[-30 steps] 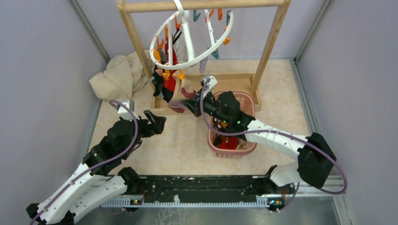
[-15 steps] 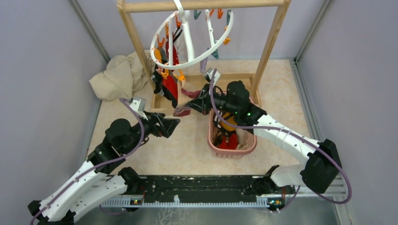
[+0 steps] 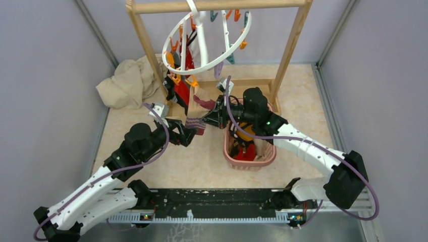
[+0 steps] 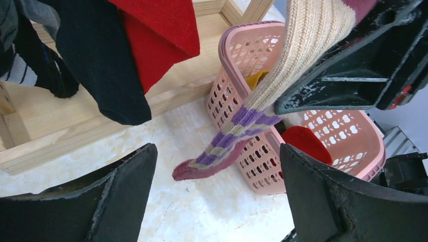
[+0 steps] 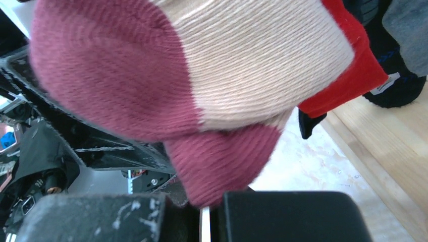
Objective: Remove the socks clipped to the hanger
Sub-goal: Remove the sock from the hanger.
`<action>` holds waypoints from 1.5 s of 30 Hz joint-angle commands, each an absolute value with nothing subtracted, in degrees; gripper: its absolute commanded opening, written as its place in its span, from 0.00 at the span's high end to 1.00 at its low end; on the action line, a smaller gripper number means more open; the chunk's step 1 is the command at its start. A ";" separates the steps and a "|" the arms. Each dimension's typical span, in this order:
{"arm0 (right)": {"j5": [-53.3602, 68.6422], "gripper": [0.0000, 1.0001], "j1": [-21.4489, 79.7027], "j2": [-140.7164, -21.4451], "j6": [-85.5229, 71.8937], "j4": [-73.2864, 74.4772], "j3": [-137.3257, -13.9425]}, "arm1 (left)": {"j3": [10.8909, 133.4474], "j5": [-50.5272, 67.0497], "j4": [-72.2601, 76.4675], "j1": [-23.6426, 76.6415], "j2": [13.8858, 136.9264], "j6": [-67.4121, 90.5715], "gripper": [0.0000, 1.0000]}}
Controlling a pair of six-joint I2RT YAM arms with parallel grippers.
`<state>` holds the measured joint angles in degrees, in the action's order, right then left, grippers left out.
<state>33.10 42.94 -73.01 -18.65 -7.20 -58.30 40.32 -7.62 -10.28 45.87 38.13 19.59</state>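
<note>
Speckled beige table [image 3: 192, 161], walled in grey on three sides. Wooden rack frame [image 3: 145, 45] upright at the far side, with a crumpled beige cloth [image 3: 126, 83] just left of its foot.

Hung by its hook from the rack's top bar: white ring hanger [image 3: 203, 48], tilted, low edge toward the left arm, orange clips [image 3: 193, 80] dangling there.

Pink basket [image 3: 250, 164] on the table right of centre, just beside the rack's base, holding a mustard sock [image 3: 246, 132] and a loose red sock [image 3: 246, 154].

Under the ring's low edge: clipped red sock [image 4: 156, 40] and black sock [image 4: 101, 65], hanging over the rack's base.

Striped sock [image 4: 237, 136], beige with maroon heel and purple-banded toe. Upper end up at the orange clips. Middle pinched in the right gripper [image 5: 204, 214], fingers pressed together on the maroon fabric. Toe drooping free beside the basket wall.

Left gripper [image 4: 217, 201] below the toe, fingers spread wide to either side, clear of the fabric.
</note>
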 commanded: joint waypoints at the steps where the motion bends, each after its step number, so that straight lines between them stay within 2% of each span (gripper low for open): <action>1: 35.48 1.00 42.62 -69.68 -18.13 -8.09 -61.68 | 39.77 -7.83 -6.58 45.75 39.29 17.93 0.05; 8: 36.38 1.00 42.63 -68.87 -17.87 -7.24 -61.87 | 38.87 -3.75 -3.29 45.70 39.93 18.17 0.18; 12: 36.21 1.00 42.63 -68.82 -17.67 -7.16 -61.66 | 38.41 -1.72 -1.72 45.70 40.01 18.40 0.40; 17: 35.91 1.00 42.60 -69.61 -18.14 -8.31 -61.40 | 38.33 -0.26 -0.46 45.73 40.93 19.22 0.53; 22: 36.04 1.00 42.63 -70.25 -18.85 -9.31 -61.45 | 38.94 1.98 -0.43 45.76 41.85 19.73 0.90; 23: 35.99 1.00 42.57 -70.18 -18.81 -9.15 -61.44 | 39.08 2.13 -0.44 45.75 42.10 19.88 0.94; 28: 35.17 0.98 42.63 -69.87 -18.61 -8.64 -61.15 | 39.46 2.38 -0.44 45.77 42.11 20.47 0.99; 30: 34.84 0.86 42.62 -69.87 -18.42 -7.94 -61.21 | 39.46 1.91 -0.44 45.71 41.74 20.56 0.99; 33: 32.78 0.61 42.58 -69.54 -17.51 -6.04 -61.26 | 39.64 0.90 -1.11 45.70 41.53 20.82 1.00; 35: 30.63 0.51 42.58 -68.82 -16.76 -4.45 -61.18 | 40.00 0.54 -2.07 45.71 41.57 20.92 1.00; 45: 12.86 0.48 42.71 -62.04 -10.59 3.02 -60.53 | 43.19 -5.09 -6.84 45.74 44.48 21.09 0.99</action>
